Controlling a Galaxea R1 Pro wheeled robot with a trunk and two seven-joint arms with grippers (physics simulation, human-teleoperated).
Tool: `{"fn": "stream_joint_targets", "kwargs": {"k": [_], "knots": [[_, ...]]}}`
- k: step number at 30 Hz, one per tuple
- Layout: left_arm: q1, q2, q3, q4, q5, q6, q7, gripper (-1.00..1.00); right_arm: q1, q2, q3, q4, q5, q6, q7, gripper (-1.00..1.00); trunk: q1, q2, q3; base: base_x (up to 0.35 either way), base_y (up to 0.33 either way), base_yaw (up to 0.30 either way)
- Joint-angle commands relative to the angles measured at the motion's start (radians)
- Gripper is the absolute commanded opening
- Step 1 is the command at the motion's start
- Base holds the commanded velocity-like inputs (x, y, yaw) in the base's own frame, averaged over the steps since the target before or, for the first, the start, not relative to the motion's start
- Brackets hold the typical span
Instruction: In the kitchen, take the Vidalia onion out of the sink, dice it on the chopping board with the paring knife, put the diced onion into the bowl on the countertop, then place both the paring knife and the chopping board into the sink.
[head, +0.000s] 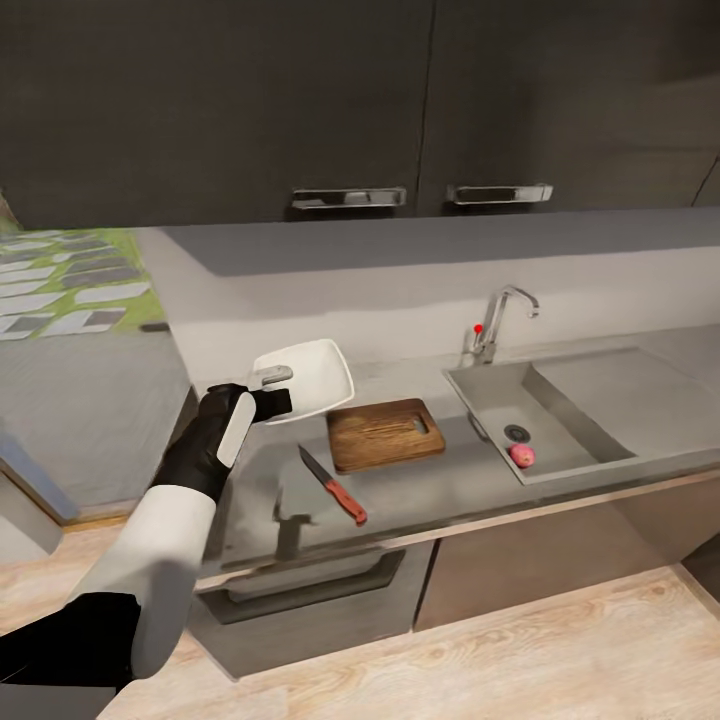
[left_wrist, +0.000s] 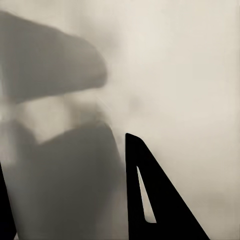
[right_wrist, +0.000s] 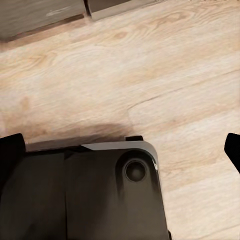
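My left gripper (head: 274, 390) is shut on the near left rim of the white bowl (head: 312, 378), which is held tilted above the grey countertop (head: 440, 490). Up close, the bowl's white surface (left_wrist: 190, 75) lies behind a dark finger (left_wrist: 155, 200). The wooden chopping board (head: 385, 433) lies just right of the bowl. In front of the board lies the paring knife (head: 335, 487), its red handle toward the counter's front edge. The pinkish Vidalia onion (head: 521, 456) rests in the sink (head: 480, 395) near the drain. My right gripper (right_wrist: 122, 145) hangs open over the floor.
A chrome faucet (head: 497, 320) with a red knob stands behind the sink, and a drainboard (head: 610, 385) runs to its right. Dark wall cabinets (head: 400, 100) hang above. The robot's dark base (right_wrist: 90, 195) sits on the light wood floor (right_wrist: 150, 65).
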Motion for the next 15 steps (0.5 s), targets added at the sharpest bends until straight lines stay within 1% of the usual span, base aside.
{"fn": "stream_joint_targets", "kwargs": {"k": [1, 5, 15], "knots": [[-0.001, -0.001, 0.002, -0.001, 0.015, 0.003, 0.007, -1.00, 0.000, 0.000, 0.001, -0.002, -0.010, -0.002, 0.000, 1.00, 0.001, -0.002, -0.002, 0.000, 0.114, 0.043], [-0.001, -0.001, 0.001, 0.000, 0.015, 0.002, 0.007, -1.00, 0.000, 0.000, 0.001, -0.001, -0.010, -0.002, -0.001, 1.00, 0.001, -0.002, 0.001, 0.000, 0.029, 0.197], [0.001, -0.001, 0.001, 0.000, 0.015, 0.002, 0.007, -1.00, 0.000, 0.000, 0.001, -0.001, -0.010, -0.002, -0.001, 1.00, 0.001, -0.002, 0.009, 0.000, 0.003, 0.249]]}}
